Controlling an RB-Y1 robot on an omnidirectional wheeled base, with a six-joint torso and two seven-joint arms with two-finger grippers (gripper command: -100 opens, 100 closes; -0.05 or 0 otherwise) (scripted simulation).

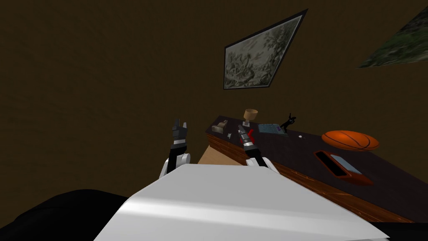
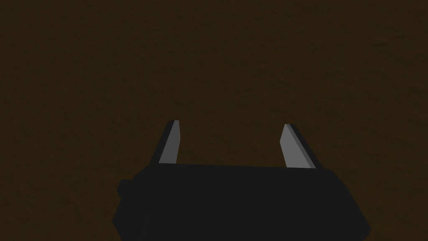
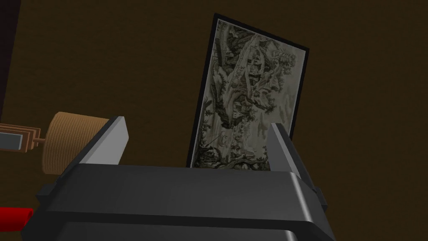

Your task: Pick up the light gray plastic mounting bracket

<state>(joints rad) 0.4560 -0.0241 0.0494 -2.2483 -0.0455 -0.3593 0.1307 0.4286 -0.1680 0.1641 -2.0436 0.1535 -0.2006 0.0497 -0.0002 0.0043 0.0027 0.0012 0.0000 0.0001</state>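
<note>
Both grippers empty, right one over the desk's end
Right gripper (image 1: 241,131) and left gripper (image 1: 179,124) each have their fingers spread wide, gripping nothing. The bracket (image 1: 221,125) – a pale blocky piece – sits on the desk (image 1: 292,151) near the right gripper, beside the lamp (image 1: 250,114).

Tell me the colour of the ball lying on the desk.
The ball is orange with thin dark seam lines; the head view shows it best.

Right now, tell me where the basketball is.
In the head view, the orange basketball lies on the dark desk top to my right, just beyond the reddish-brown tray and right of the small black figurine.
</note>
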